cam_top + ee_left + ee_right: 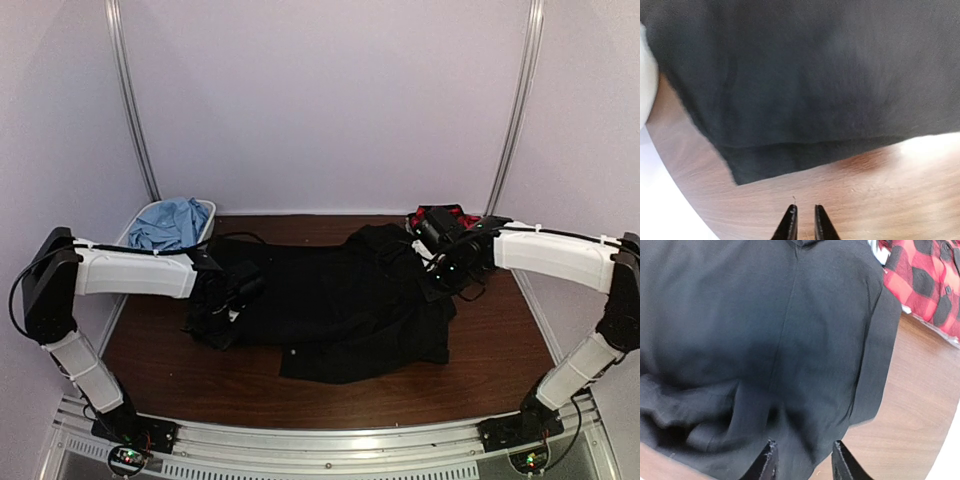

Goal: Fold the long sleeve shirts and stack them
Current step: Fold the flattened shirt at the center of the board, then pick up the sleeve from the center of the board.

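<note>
Black collared shirt [340, 300] lies spread flat across the middle of the wooden table [500, 350], its hem toward the left and its bunched upper part toward the far right corner. The left gripper [805, 207] sits at the shirt's left end; the left wrist view shows its fingertips over bare wood just short of a corner of the black cloth, drawn nearly together with only a slit between them and holding nothing. The right gripper [802, 445] hangs over the shirt's far right part, fingers spread apart above a rumpled fold, clamped on nothing. A red-and-black plaid shirt [925, 285] lies just beyond it in the far right corner. A light blue shirt [170, 222] is heaped in a white bin [207, 208] at the far left corner.
</note>
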You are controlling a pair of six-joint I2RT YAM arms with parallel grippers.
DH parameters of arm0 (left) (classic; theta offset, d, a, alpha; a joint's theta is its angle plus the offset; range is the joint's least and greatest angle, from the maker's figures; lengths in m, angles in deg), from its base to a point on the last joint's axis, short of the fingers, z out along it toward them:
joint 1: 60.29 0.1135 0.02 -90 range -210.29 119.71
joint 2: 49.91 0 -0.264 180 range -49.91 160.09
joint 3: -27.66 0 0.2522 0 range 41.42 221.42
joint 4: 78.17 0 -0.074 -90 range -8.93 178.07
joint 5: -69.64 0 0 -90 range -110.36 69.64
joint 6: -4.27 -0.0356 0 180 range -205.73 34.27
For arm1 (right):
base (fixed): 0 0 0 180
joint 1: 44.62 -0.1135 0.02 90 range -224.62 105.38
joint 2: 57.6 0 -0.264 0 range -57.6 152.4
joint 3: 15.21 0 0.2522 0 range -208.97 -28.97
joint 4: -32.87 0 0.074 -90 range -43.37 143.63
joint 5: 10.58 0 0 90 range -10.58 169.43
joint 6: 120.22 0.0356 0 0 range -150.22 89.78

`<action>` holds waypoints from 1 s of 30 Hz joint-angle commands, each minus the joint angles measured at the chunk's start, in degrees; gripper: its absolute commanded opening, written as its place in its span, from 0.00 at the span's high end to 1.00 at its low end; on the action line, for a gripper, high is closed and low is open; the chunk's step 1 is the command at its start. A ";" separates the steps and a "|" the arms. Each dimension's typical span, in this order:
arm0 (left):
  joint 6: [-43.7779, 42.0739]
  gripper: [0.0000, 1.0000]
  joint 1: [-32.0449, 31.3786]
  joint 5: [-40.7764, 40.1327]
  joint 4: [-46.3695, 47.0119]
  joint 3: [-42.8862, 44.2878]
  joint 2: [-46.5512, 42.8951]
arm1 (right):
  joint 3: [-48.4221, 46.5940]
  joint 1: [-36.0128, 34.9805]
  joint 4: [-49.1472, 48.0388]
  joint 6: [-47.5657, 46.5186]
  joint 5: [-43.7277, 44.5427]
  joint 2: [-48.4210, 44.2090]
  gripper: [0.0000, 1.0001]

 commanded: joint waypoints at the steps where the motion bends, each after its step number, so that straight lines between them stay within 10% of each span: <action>1: 2.74 0.82 -0.15 -1.91 2.92 3.11 -5.44 | 9.69 -0.83 -4.79 6.22 -7.21 -10.93 0.56; 12: -0.53 0.43 0.16 -1.53 17.39 4.72 -11.48 | 36.38 -16.71 -30.44 32.46 -12.52 -28.51 0.38; 30: -2.36 0.37 0.15 0.83 18.13 4.15 -10.39 | 46.42 -23.83 -49.95 51.44 -1.39 -19.54 0.47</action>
